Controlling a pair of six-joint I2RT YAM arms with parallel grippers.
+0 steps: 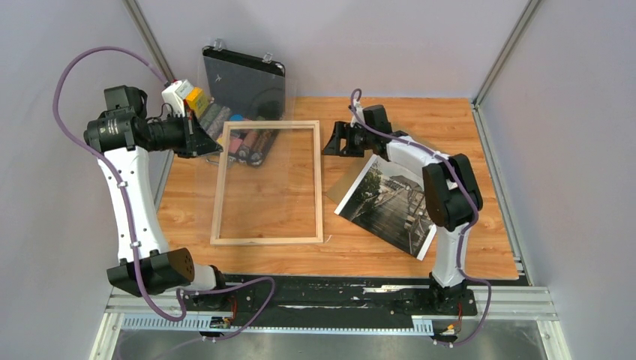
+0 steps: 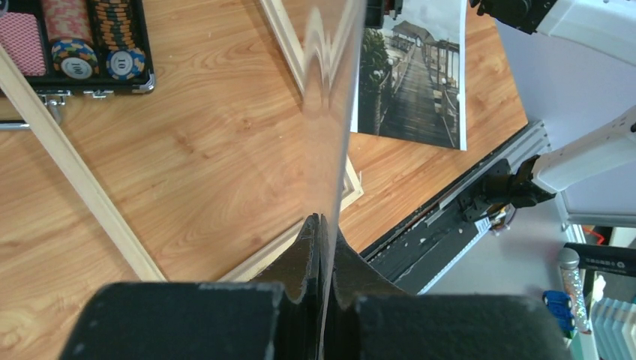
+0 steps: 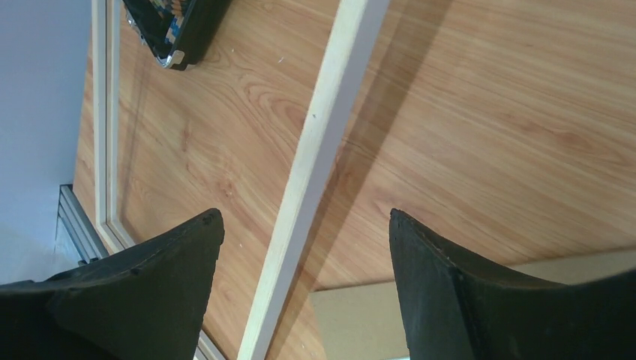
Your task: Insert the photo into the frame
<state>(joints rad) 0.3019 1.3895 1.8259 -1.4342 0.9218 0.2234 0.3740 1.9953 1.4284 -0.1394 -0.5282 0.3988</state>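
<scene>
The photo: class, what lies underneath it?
A brown backing board pokes out from under the photo on the side nearest the frame. How much more lies beneath is covered by the print.

The right gripper [image 3: 304, 216] has its jaws wide apart above the wooden bench [image 3: 510, 112]. One pale bar of the frame [image 3: 330, 97] runs between them. A brown board [image 3: 360, 322] lies beside the right jaw. The corner of a black case [image 3: 176, 26] shows at the far left.

Looks like pale, matt bare wood along the frame [image 1: 266, 240]; clear, glossy and smooth across the pane [image 2: 334, 112] at ten o'clock. Smooth satin woodgrain over the table [image 1: 360, 247]. Smooth printed paper for the photo [image 1: 390, 202] at three o'clock, matt brown board [image 1: 346, 182] beneath.
</scene>
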